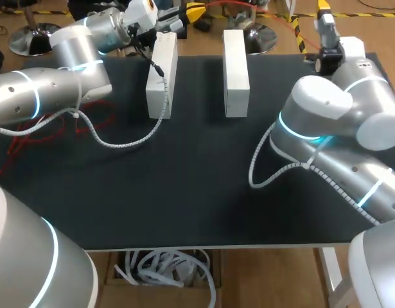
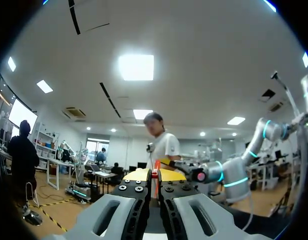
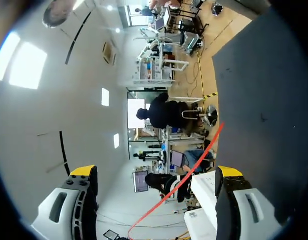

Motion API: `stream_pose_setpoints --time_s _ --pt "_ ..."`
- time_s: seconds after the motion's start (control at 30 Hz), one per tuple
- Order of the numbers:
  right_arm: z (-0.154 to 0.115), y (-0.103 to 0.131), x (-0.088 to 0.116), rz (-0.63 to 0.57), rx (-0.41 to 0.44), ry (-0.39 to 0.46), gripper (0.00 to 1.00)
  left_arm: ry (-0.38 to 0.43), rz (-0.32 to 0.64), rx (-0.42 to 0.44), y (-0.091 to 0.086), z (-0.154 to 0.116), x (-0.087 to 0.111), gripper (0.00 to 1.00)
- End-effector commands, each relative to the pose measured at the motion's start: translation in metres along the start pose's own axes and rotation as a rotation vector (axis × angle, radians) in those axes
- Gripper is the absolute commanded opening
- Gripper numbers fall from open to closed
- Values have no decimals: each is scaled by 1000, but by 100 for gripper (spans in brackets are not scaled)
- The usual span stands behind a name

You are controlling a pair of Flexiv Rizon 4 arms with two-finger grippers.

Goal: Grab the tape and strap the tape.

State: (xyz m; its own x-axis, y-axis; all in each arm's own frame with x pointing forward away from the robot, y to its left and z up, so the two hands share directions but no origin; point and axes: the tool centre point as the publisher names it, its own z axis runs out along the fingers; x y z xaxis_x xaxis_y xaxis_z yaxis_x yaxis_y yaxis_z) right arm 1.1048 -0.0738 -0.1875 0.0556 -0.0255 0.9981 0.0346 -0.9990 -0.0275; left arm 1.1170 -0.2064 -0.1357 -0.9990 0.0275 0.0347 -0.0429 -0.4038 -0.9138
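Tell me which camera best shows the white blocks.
The head view: both white blocks lie apart on the black table. The left wrist view shows neither; the right wrist view shows only something white beside its end effector, perhaps one.

The surface is covered in a black, matt material like cloth or rubber. A white block at 11 o'clock and a second white block at 12 o'clock are seen as matt and smooth. Whether they are plastic or painted wood cannot be told. The left arm and right arm are clad in smooth, satin silver-grey shells. A ribbed white plastic spiral sleeve is trailed from the left arm. The fingers of the left gripper are moulded in pale grey matt plastic with black screwed plates. A thin, smooth red tape is pinched between their yellow tips. The same plastic is seen on the right gripper, spread wide.
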Motion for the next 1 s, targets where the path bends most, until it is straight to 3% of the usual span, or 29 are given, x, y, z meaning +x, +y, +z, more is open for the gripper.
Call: stream_pose_setpoints --time_s 0.03,0.53,0.9,0.97,1.0 --pt "7 -1 7 -4 -5 -14 100 2 -1 1 1 0 -1 0" --pt "18 -1 1 -25 66 -4 100 2 -1 1 1 0 -1 0" --pt "20 6 2 -58 69 11 100 2 -1 1 1 0 -1 0" --pt "19 7 1 -63 68 8 84 2 -1 1 1 0 -1 0" --pt "19 7 1 -65 68 9 82 2 -1 1 1 0 -1 0"
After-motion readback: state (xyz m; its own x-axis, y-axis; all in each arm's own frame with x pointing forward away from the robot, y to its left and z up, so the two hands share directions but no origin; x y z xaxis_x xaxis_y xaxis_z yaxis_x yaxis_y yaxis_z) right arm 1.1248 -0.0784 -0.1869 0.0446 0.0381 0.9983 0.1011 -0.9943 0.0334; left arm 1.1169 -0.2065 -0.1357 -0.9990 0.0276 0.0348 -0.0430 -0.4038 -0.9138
